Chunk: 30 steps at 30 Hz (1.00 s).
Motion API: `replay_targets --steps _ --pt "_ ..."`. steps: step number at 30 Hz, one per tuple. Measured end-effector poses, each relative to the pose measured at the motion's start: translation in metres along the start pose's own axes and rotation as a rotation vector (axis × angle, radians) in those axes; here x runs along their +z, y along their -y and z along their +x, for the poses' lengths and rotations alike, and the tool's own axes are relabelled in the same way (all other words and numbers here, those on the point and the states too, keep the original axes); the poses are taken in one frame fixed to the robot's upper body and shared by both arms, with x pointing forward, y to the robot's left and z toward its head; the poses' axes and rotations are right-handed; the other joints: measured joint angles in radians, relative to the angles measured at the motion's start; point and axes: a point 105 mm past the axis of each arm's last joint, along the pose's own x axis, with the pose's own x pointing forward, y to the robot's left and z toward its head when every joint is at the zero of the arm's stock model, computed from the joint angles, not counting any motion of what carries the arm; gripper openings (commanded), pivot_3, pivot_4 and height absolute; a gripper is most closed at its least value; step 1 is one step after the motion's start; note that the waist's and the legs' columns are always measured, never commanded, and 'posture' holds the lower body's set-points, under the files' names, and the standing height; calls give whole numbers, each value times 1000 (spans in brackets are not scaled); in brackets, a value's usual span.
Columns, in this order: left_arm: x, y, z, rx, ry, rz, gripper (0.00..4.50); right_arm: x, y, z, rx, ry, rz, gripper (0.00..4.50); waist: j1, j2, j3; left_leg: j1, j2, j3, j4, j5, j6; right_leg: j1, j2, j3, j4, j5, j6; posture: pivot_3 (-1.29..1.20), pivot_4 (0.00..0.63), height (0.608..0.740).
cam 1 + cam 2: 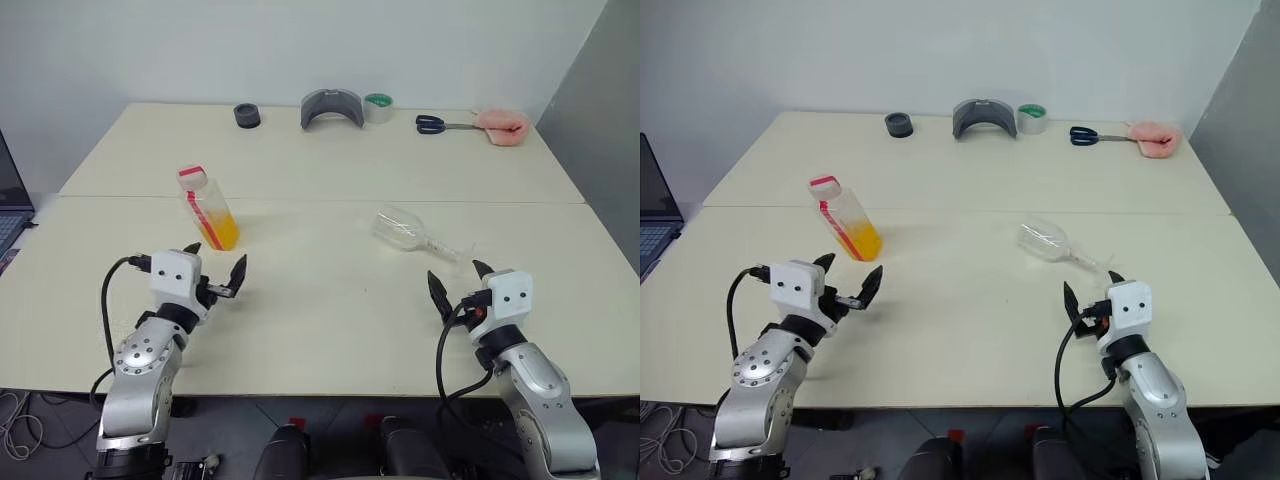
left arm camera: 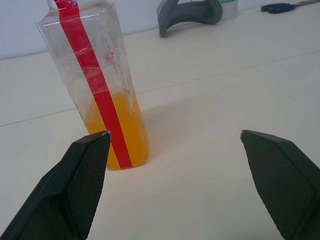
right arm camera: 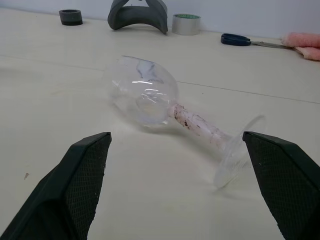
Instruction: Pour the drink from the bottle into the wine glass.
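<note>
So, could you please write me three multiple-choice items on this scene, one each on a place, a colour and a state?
1. Where is the bottle?
A. ahead of the left gripper
B. beside the scissors
C. in the right gripper

2. What colour is the drink?
A. green
B. orange-yellow
C. blue

3. How is the wine glass?
A. standing upright
B. lying on its side
C. held up in a gripper

Answers:
1 A, it stands just beyond the open left fingers.
2 B, the lower bottle shows orange-yellow.
3 B, bowl and foot both rest on the table.
</note>
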Motion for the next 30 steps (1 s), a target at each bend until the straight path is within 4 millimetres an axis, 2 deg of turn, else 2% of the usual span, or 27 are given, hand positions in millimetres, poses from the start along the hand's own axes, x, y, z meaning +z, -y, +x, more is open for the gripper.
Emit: replay_targets --steps 12,19,23,30 --pt "1 5 3 -12 -3 8 4463 -1 -1 0 -6 1 9 4500 0 0 0 0 0 0 0 0 0 0 0 0 0 0 0 0 150 740" --pt "3 -1 9 36 12 -14 4463 1 -1 0 11 8 -8 4500 -1 0 0 0 0 0 0 0 0 0 0 0 0 0 0 0 150 740" --pt "3 -8 7 65 15 -16 4463 3 -1 0 13 20 -10 4500 0 0 0 0 0 0 0 0 0 0 0 0 0 0 0 0 150 740" --pt "-4 -3 1 43 -3 -20 4463 6 -5 1 59 35 -25 4500 0 0 0 0 0 0 0 0 0 0 0 0 0 0 0 0 150 740"
